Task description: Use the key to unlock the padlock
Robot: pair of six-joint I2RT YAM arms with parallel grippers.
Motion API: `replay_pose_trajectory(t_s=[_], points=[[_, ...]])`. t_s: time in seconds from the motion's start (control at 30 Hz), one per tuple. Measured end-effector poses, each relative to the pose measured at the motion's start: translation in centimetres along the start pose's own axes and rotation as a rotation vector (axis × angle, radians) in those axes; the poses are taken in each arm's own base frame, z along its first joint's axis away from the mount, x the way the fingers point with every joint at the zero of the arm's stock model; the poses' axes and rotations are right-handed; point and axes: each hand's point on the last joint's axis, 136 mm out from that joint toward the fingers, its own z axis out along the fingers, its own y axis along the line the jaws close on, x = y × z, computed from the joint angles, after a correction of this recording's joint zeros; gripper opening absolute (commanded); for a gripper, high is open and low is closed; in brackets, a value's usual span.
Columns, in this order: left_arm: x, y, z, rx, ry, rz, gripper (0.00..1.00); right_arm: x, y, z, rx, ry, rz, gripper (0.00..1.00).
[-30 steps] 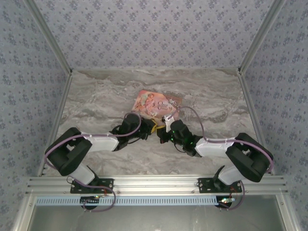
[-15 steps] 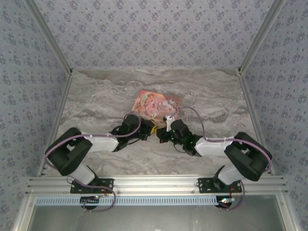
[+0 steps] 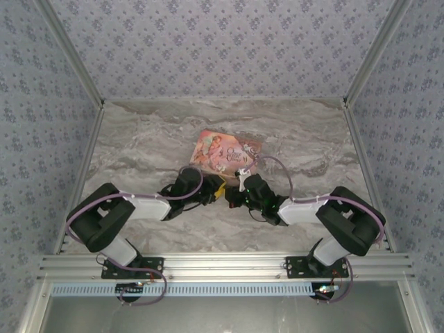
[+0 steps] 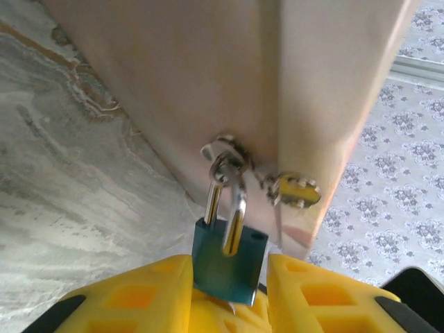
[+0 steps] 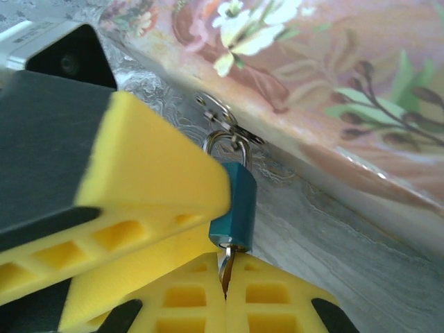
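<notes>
Already the thin silvery metal key [image 5: 224, 263] sits in the small teal padlock [image 4: 227, 260], pinched by our tightly closed right gripper [image 5: 225, 272] just below the body. Our left gripper [image 4: 229, 281] flanks that body; whether it clamps, we cannot tell. Freeing the open shackle from the pink flowered tin [image 5: 333, 76] seems left. No lettering reads clearly.
</notes>
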Motion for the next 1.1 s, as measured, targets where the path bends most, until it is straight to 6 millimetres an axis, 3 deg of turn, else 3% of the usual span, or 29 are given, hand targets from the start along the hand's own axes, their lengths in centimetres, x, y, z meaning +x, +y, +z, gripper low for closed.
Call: replay_pose_trajectory(t_s=[0.27,0.57,0.73,0.87,0.97,1.1], points=[[-0.2,-1.8,-2.3,0.042,-0.015,0.046,0.47,0.2,-0.1,0.1,-0.005,-0.007,0.036,0.0],[-2.7,-4.8,-6.1,0.076,-0.112,0.113,0.62,0.2,-0.4,-0.2,-0.028,-0.025,0.118,0.0],[-4.1,-8.2,-7.4,0.12,-0.17,0.164,0.74,0.6,-0.5,0.1,-0.041,-0.015,0.186,0.0],[-4.9,-11.1,-8.6,0.18,-0.224,0.213,0.78,1.0,-0.7,0.3,-0.05,-0.012,0.232,0.0],[-5.8,-13.1,-9.5,0.218,-0.268,0.25,0.78,1.3,-0.9,0.4,-0.05,-0.009,0.263,0.24],[-6.9,-14.2,-10.2,0.224,-0.307,0.275,0.79,1.4,-1.3,0.4,-0.048,-0.015,0.273,0.34]])
